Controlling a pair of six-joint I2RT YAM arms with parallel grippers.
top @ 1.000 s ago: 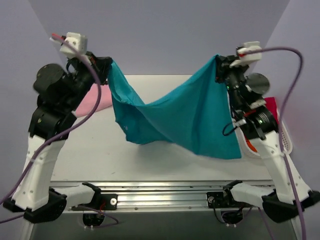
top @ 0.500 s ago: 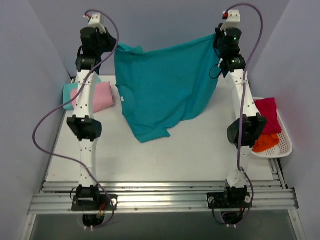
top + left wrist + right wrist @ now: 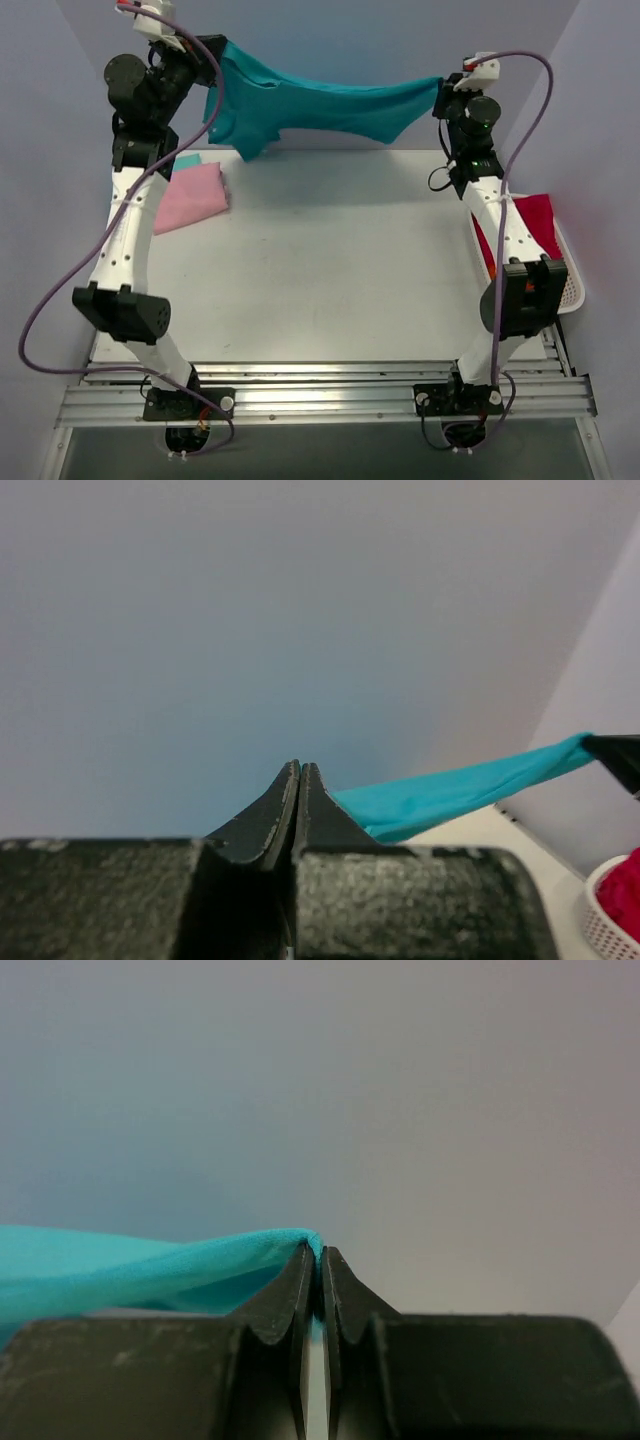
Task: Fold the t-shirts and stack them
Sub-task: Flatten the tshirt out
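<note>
The deep teal t-shirt (image 3: 320,104) hangs stretched in the air above the table's far edge, held by both grippers. My left gripper (image 3: 215,55) is shut on its left end; the cloth (image 3: 450,795) trails right from the shut fingers in the left wrist view. My right gripper (image 3: 442,92) is shut on its right end; the cloth (image 3: 130,1270) runs left from the jaws in the right wrist view. A folded pink t-shirt (image 3: 190,195) lies at the far left on a pale aqua one (image 3: 187,160). A crimson t-shirt (image 3: 535,225) lies in the basket; the orange one is hidden.
A white lattice basket (image 3: 570,290) stands at the table's right edge, its rim also in the left wrist view (image 3: 610,925). Purple cables loop from both raised arms. Grey walls enclose the table (image 3: 330,280) at the back and sides.
Both arms have swung the teal shirt back. It went from hanging over the table, to spread near the back wall, to pulled into a taut high band.
</note>
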